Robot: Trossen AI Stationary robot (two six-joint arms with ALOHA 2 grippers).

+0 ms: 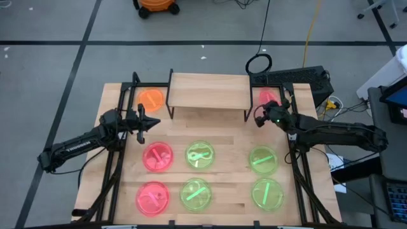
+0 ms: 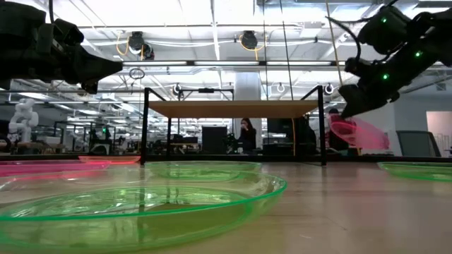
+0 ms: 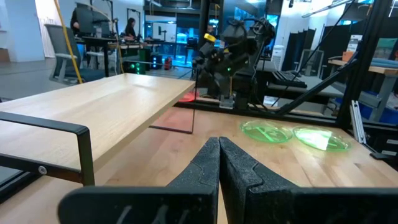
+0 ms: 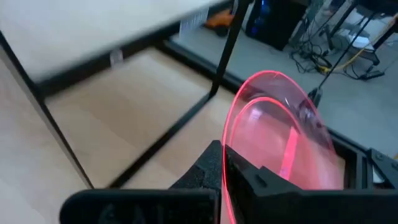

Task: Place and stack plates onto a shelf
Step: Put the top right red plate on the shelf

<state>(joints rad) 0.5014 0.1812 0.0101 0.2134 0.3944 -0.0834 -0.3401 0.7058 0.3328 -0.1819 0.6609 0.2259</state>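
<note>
The shelf (image 1: 208, 92) stands at the table's far middle, its board bare. My right gripper (image 4: 224, 163), just right of the shelf's right legs, is shut on a pink plate (image 1: 269, 97). My left gripper (image 1: 151, 122) hangs shut and empty near the shelf's left legs, above the table. An orange plate (image 1: 151, 100) lies flat on the table left of the shelf. Two pink plates (image 1: 157, 156) (image 1: 152, 197) and several green plates (image 1: 200, 155) lie flat in two rows on the near half of the table. My right gripper pinches the pink plate's rim (image 4: 229, 146) between its two fingers, with one finger on the inside and one on the underside. It comes slanting down from the near side. The plate (image 2: 360, 132) is lifted clear of the table and tilted, reaching away beyond the fingertips.
Black frame rails run along both sides of the table (image 1: 238, 137). The shelf's thin black legs (image 4: 214, 74) stand close to the held plate. A cable loop (image 1: 259, 63) and a keyboard (image 1: 299, 76) lie behind the shelf. Bare wood lies between the shelf and the plate rows.
</note>
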